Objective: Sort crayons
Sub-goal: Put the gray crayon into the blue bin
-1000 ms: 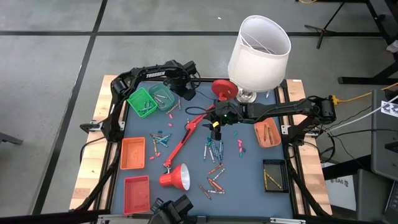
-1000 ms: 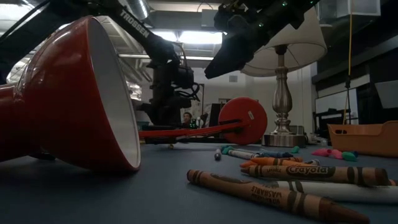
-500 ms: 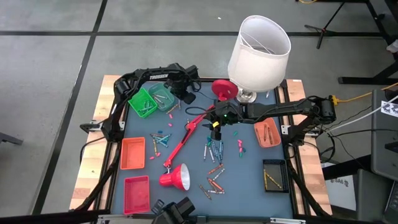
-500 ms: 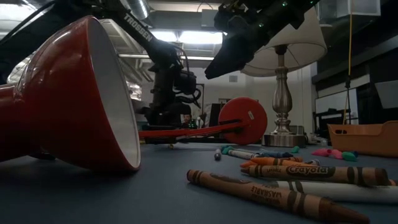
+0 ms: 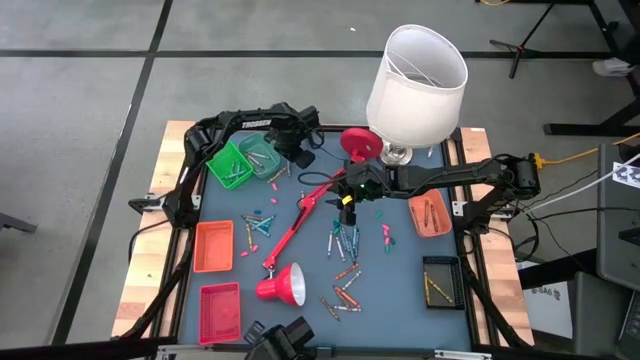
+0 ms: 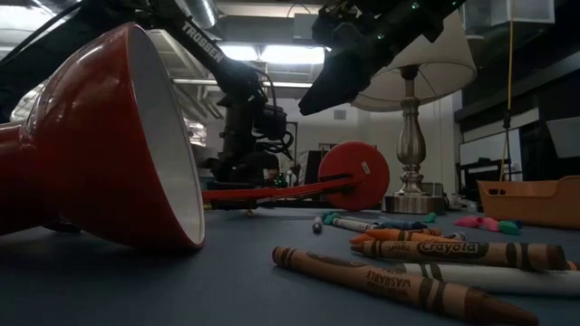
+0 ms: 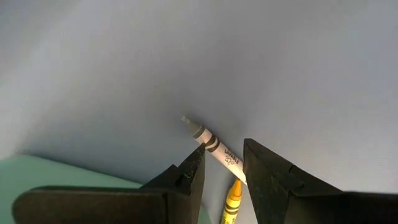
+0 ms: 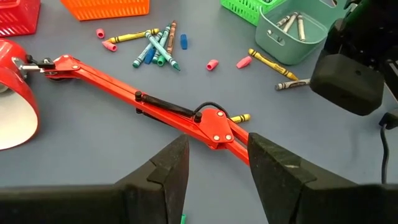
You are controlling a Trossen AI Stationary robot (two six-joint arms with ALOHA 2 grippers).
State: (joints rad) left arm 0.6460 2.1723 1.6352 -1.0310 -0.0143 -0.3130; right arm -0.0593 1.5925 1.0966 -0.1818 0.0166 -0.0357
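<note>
**Left arm stays by the far bins**

Since a second ago my left gripper has stayed just beside the pale green bin; over the last half second it has barely moved. Its fingers stand a little apart and hold nothing, with a grey crayon and a yellow crayon lying on the mat in the gap between them (neither is pinched, as far as I can see).

My right gripper has not budged: the arm reaches in from the right edge, its pincer partly open and hanging above the red lamp arm.

I count six bins: bright green, pale green, two red-orange ones at the left, a tan one and a black one at the right. Two lamps: the white-shaded one upright, the red one toppled.

Loose crayons lie scattered mid-table, too many and too small for me to count.
</note>
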